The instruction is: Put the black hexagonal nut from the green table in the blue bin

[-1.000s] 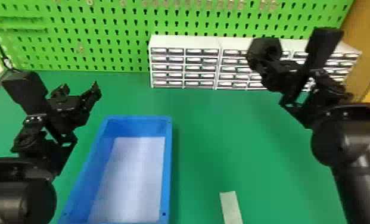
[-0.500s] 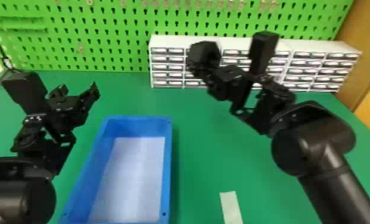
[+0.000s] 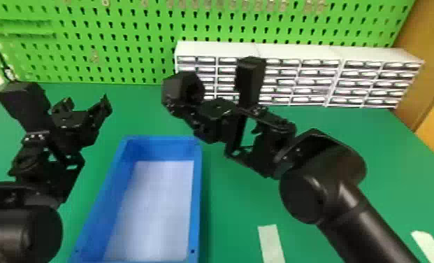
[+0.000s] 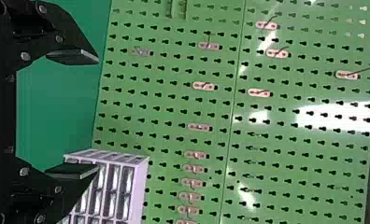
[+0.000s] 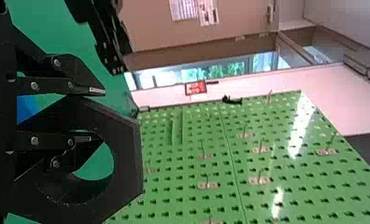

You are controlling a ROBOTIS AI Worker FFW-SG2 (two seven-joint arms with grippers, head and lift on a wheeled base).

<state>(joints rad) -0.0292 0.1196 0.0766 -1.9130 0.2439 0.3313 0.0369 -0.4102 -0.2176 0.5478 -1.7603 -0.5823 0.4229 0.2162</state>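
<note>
The green pegboard (image 3: pixel 132 63) spans the back of the head view, its lower edge meeting the far edge of the one green table (image 3: pixel 401 168), whose right edge slants toward the lower right. Three white drawer cabinets (image 3: pixel 303 52) stand side by side along that back edge; the rightmost shows two columns of five rows. One blue bin (image 3: pixel 198 192) lies lengthwise between my two arms, four walls around a pale floor, with a green band of table between its far rim and the cabinets, and more green surface beyond its right wall. My left gripper (image 3: pixel 85 105) is raised at the left, near the bin's far left corner; its two fingers stand well apart, released, with tabletop seen between them in the left wrist view. My right gripper (image 3: pixel 198 108) is raised at the far right corner of the bin, its two fingers closed upon the wall of one black hexagonal nut (image 3: pixel 175 87), one finger outside the ring, the other within its hole, as the right wrist view shows. The nut is thus in my grasp, off the table, tilted on its side, and overlaps the leftmost cabinet as seen from the head. Two white strips (image 3: pixel 271 241) lie on the table right of the bin, well apart from each other.
</note>
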